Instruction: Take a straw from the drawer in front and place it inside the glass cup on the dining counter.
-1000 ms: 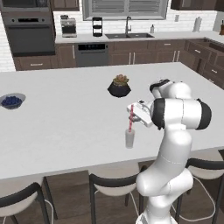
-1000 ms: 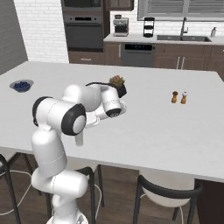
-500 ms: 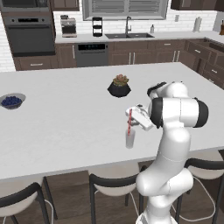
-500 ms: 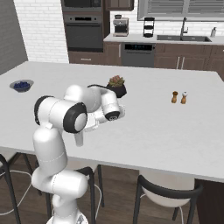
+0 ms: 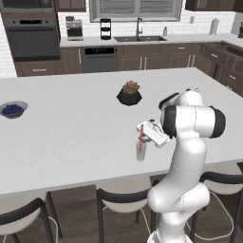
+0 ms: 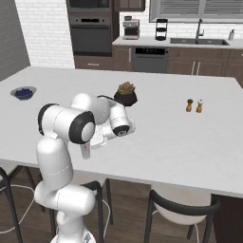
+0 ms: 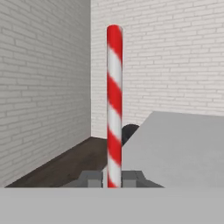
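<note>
Two dark finger tips (image 7: 89, 178) pinch the straw (image 7: 114, 105) between them in your hand view, one on each side of its lower end, with the red and white stripes running straight up the middle of that picture. Your gripper (image 5: 142, 134) is pressed together on the straw, so you have it firmly held.

From the left base view you see the straw (image 5: 141, 139) upright, its lower part going down into the glass cup (image 5: 140, 153), which stands on the dining counter (image 5: 71, 128) close to the near edge, above the stools (image 5: 124, 200). You cannot tell from these pictures whether the straw's tip touches the bottom of the cup. In the right base view the glass cup (image 6: 85, 151) peeks out just below the arm's forearm, and the arm hides most of the hand.

Farther back on the counter you have the dark plant pot (image 5: 129, 94), well apart from the cup, and the blue-filled bowl (image 5: 12, 109) far off to the left. Over on the right side, seen from the right base view, a pair of small shakers (image 6: 194, 106) stand side by side.
</note>
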Robot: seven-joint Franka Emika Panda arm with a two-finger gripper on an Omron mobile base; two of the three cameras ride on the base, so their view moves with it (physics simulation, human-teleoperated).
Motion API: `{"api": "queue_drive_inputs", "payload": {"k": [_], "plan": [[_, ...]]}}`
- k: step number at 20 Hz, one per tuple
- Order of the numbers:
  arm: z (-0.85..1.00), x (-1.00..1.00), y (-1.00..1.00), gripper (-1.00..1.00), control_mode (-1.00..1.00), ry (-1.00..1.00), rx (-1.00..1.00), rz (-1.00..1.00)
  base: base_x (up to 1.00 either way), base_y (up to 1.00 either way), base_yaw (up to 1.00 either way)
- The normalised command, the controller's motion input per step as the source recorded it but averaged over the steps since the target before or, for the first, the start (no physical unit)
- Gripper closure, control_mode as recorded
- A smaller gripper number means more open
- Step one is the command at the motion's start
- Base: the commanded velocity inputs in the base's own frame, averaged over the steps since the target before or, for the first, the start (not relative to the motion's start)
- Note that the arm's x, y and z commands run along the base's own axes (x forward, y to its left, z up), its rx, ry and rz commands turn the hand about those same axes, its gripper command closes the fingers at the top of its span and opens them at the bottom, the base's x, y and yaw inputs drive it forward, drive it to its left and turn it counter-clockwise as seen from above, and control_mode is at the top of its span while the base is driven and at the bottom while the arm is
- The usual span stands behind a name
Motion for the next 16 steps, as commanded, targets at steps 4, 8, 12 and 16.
{"api": "queue_drive_inputs", "payload": {"k": [4, 8, 12, 16], "plan": [[-0.08, 0.00, 0.00, -1.00, -1.00, 0.00, -0.04, 0.00, 0.00, 0.00, 0.00], [0.00, 0.00, -0.03, -1.00, -1.00, -0.01, -0.02, 0.00, 0.00, 0.00, 0.00], [0.19, -0.03, -0.17, -1.00, -1.00, -0.07, -0.04, 0.00, 0.00, 0.00, 0.00], [0.82, -0.21, -0.32, -1.00, -1.00, -0.17, -0.02, 0.00, 0.00, 0.00, 0.00]]}}
